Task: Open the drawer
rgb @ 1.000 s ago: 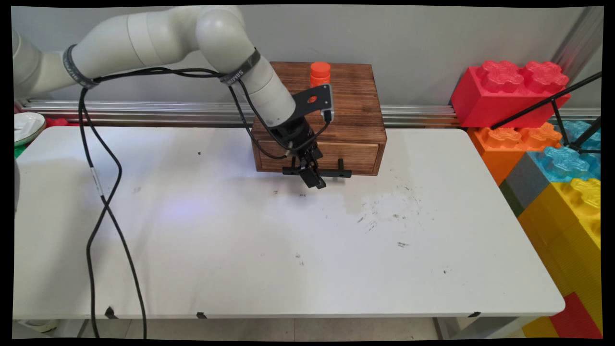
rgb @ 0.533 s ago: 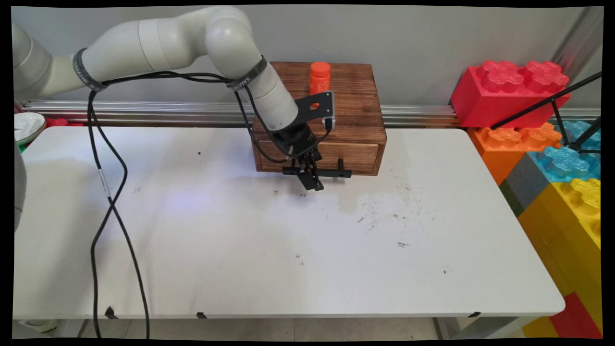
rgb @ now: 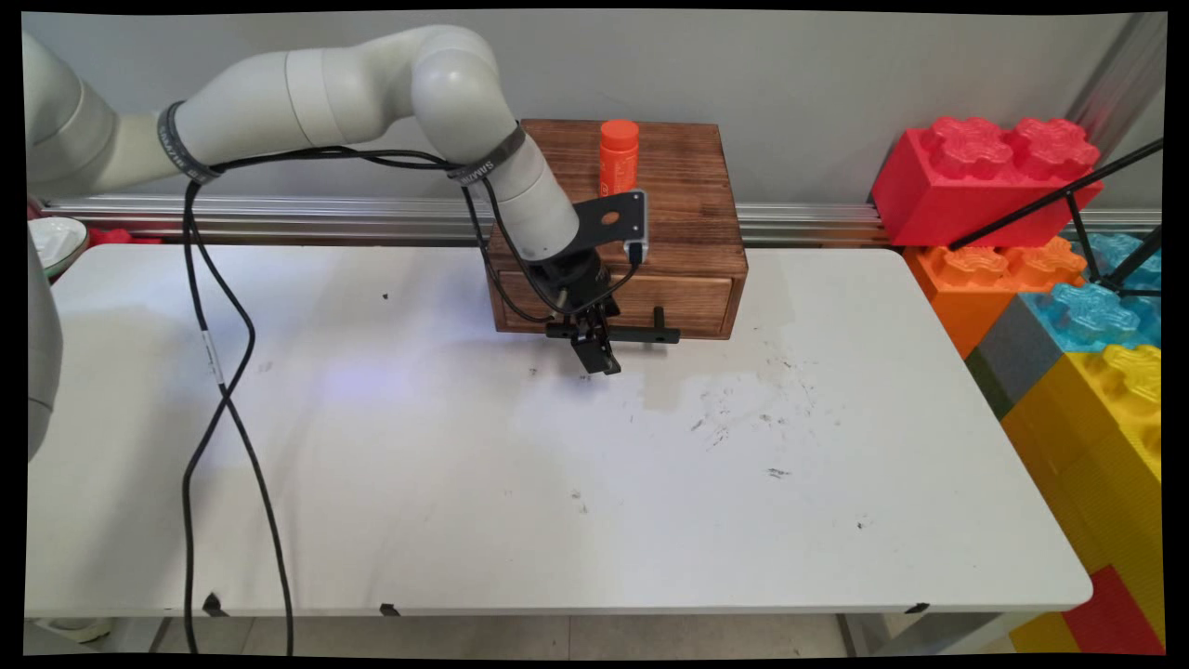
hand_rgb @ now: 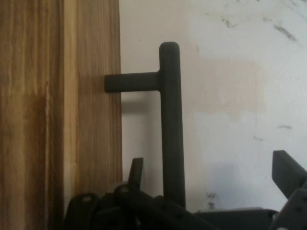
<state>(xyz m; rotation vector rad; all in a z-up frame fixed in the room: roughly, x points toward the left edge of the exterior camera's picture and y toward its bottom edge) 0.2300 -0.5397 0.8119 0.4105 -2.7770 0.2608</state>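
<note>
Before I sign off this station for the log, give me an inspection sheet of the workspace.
Surface: white table, scuffed with dark marks.
Things: wooden drawer box at the far edge, drawer shut; black bar handle; orange bottle upright on top.
Clutter: nothing seen on the table.
Gripper: gripper open, fingers either side of the handle.
Cables: black cables hang from the arm.
Surroundings: big toy bricks right; white dish left.

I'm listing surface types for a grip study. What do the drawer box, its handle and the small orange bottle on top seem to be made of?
Drawer box: dark-stained wood, visible grain, paler drawer front. Handle: matte black bar, probably metal or plastic. Orange bottle: smooth and opaque, likely plastic.
</note>
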